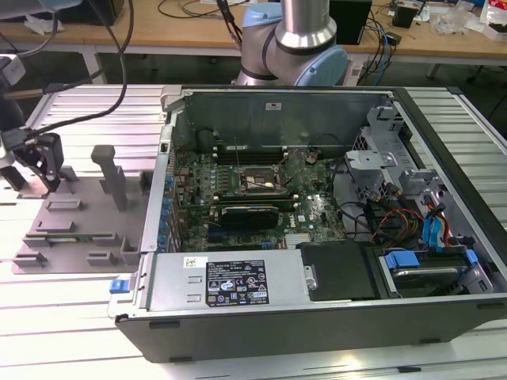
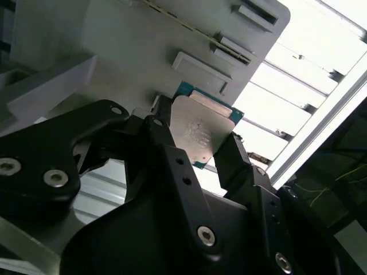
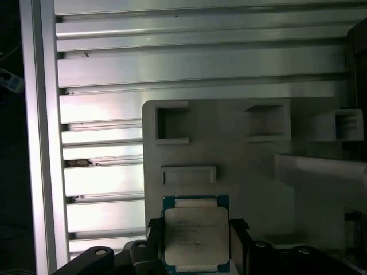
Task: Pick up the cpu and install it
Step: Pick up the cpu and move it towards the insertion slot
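The cpu [image 2: 203,133] is a flat square chip with a silver top plate and a teal rim. It sits between two black fingers [image 2: 235,157], so my gripper [image 2: 200,146] is shut on it from both sides. The first wrist view shows the cpu [image 3: 196,232] in the gripper [image 3: 196,245] over the grey fixture plate [image 3: 246,172]; whether it touches the plate I cannot tell. In the exterior view my gripper [image 1: 46,170] hangs at the left end of that plate [image 1: 79,214]. The dark square socket [image 1: 255,180] lies on the motherboard inside the open computer case.
The open case [image 1: 317,237] lies on its side at the exterior view's right, with a long black card [image 1: 249,214], cables and drive bays inside. Upright blocks [image 1: 111,170] stand on the fixture plate. A ribbed aluminium table [image 3: 103,143] lies beneath. The arm's base [image 1: 297,39] stands behind the case.
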Robot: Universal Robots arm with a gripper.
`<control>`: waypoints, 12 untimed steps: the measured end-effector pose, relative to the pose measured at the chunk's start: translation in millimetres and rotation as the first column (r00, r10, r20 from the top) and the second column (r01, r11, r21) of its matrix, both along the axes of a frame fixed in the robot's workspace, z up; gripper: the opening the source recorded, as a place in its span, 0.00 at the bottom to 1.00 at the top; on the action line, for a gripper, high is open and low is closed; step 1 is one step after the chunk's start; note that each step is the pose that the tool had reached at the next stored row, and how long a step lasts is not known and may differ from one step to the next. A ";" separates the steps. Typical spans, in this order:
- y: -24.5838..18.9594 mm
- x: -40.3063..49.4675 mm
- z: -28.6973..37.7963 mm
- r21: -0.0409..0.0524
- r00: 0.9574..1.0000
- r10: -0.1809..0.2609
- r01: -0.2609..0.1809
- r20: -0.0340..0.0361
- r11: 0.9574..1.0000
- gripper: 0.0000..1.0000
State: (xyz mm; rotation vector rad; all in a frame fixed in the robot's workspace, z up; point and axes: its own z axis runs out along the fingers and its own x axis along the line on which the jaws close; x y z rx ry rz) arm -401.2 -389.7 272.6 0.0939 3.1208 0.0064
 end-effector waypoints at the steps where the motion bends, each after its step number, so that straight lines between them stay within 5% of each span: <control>1: 0.0 0.0 2.3 0.000 1.000 0.000 0.000 0.000 1.000 0.55; 7: 0.0 0.0 23.1 0.000 1.000 0.000 0.000 0.000 1.000 0.55; 12: 0.0 0.0 31.3 0.000 1.000 0.000 0.000 0.000 1.000 0.55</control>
